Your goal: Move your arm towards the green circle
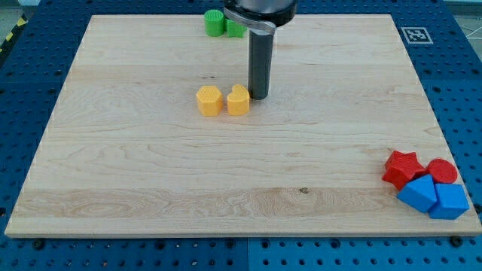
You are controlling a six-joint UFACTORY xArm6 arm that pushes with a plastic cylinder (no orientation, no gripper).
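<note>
Rod upright, descending from the view's top; my tip [259, 96] down on the board, just right of the yellow heart-like block [238, 100], possibly touching.

A pale wooden desk [226, 173] fills most of the view, its grain running from the view's left to the view's right, with a few small dark knots in the planks. It rests on a blue perforated base [459, 83], dotted with regular rows of holes, which shows on all sides. A black-and-white square marker [416, 35] sits at the desk's top right corner. A yellow-and-black striped strip [10, 36] crosses the top left corner. The light is even and soft.
</note>
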